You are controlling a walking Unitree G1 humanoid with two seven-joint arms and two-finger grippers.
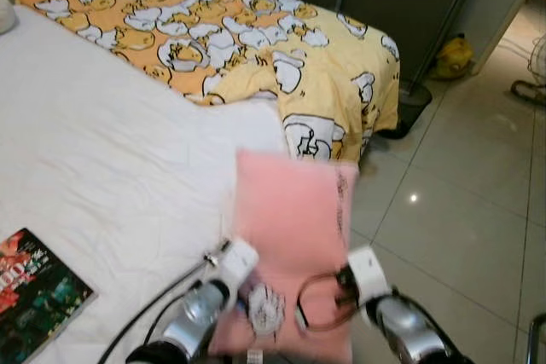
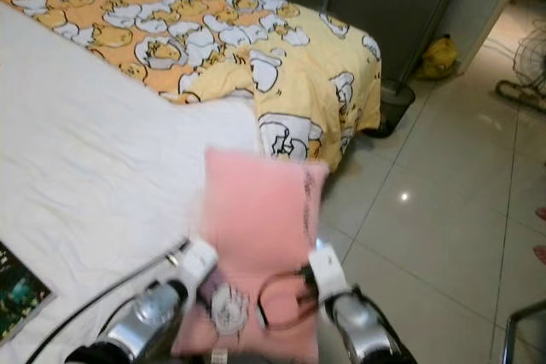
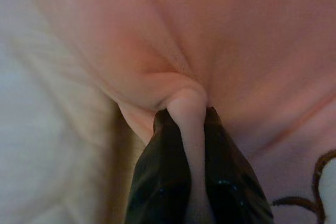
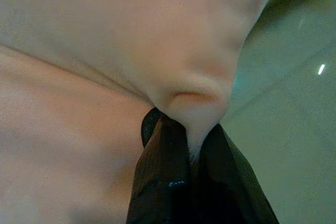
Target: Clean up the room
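Pink pillow [image 1: 294, 228] held up betw. both arms, over the bed [image 1: 111, 168] edge & floor [image 1: 452, 210]. Left tool [image 3: 186, 129] clamped on a fabric fold; right tool [image 4: 189, 140] likewise pinching a side edge. Pillow's blurred, bottom cut off. Magazine [image 1: 34, 304] lies on sheet, partly out of frame.

The pillow [image 1: 294, 236] is plain pink with a small white cartoon figure outlined in brown. The bed [image 1: 102, 151] wears a white sheet, and its quilt [image 1: 247, 40] is orange-yellow, printed all over with white and yellow cartoon eggs. The magazine [image 1: 34, 304] is dark with red and green. The floor [image 1: 461, 202] is glossy pale grey tile.
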